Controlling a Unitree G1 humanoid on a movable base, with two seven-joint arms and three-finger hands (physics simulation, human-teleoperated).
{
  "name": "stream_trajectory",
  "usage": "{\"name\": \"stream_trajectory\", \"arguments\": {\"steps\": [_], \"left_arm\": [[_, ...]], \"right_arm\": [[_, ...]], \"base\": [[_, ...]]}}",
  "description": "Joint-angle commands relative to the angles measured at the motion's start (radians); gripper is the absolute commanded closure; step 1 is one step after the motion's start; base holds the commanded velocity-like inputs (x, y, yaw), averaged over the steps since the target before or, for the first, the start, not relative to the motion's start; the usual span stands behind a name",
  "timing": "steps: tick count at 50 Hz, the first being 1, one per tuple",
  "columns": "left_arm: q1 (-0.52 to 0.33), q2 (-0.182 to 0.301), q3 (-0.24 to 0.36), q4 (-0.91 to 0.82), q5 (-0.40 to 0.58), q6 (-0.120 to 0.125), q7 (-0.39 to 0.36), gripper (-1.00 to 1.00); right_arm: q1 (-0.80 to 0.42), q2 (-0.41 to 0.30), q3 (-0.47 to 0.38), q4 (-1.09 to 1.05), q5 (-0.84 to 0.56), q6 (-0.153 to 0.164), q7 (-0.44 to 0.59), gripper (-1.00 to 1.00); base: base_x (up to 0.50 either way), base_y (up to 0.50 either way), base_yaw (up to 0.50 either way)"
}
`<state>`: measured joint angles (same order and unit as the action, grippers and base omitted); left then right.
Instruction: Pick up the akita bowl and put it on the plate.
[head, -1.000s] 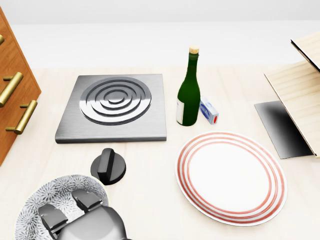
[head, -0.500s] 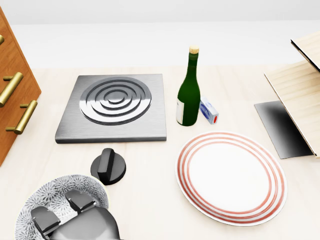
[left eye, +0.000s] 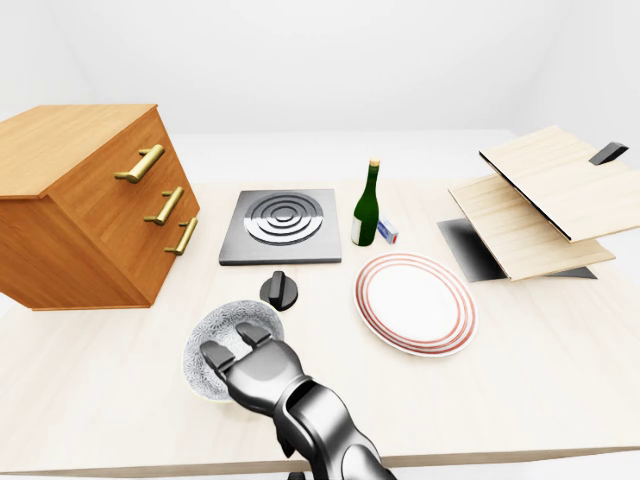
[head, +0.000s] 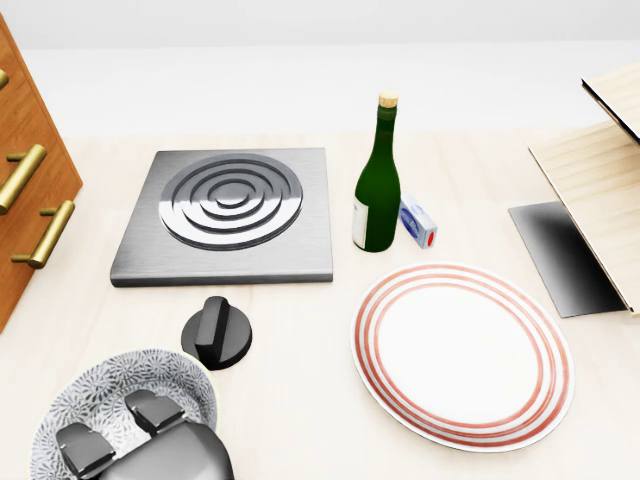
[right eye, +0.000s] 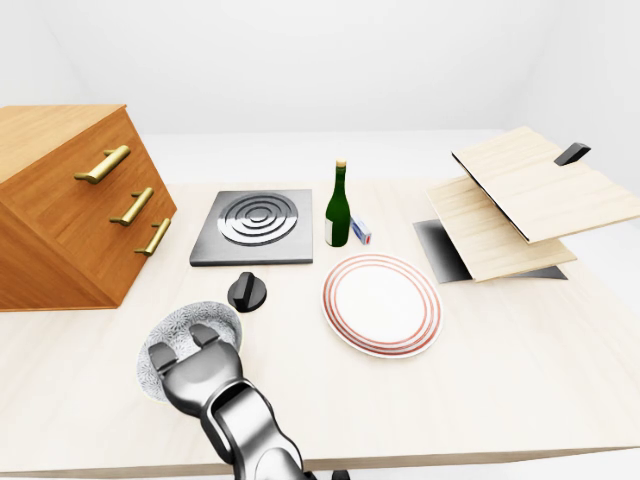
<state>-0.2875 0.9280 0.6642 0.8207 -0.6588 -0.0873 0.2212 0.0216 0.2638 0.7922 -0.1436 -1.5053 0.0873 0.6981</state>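
Note:
The akita bowl (head: 160, 372), white with a grey speckled pattern, sits upright on the table at the bottom left of the head view. My left hand (head: 112, 428) hangs over its near half, with dark fingertips (head: 148, 408) spread above the bowl's inside and not closed round the rim; the hand is open. The white plate with red rings (head: 462, 355) lies flat to the right of the bowl, with nothing on it and a stretch of bare table between them. My right hand does not show in any view.
A black knob (head: 216, 334) stands just above the bowl. Beyond it lie a steel stove plate (head: 228, 214), a green bottle (head: 378, 185) and a small blue-white box (head: 418, 222). A wooden drawer cabinet (left eye: 85, 205) stands left, tilted wooden boards (left eye: 540, 200) right.
My left hand has slid a little left and down in the head view, drawing its fingers back over the bowl. The bowl and plate have not moved.

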Motion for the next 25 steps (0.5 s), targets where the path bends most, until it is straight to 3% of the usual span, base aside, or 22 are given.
{"name": "stream_trajectory", "arguments": {"steps": [1,25], "left_arm": [[0.000,0.000,0.000,0.000,0.000,0.000,-0.001,-1.00],[0.000,0.000,0.000,0.000,-0.003,0.000,-0.002,-1.00]], "right_arm": [[0.003,-0.004,0.005,0.014,0.022,0.000,0.000,-0.96],[0.021,-0.032,0.009,0.022,0.076,0.000,0.000,-0.96]], "base": [[0.00,0.00,0.00],[0.00,0.00,0.00]]}}
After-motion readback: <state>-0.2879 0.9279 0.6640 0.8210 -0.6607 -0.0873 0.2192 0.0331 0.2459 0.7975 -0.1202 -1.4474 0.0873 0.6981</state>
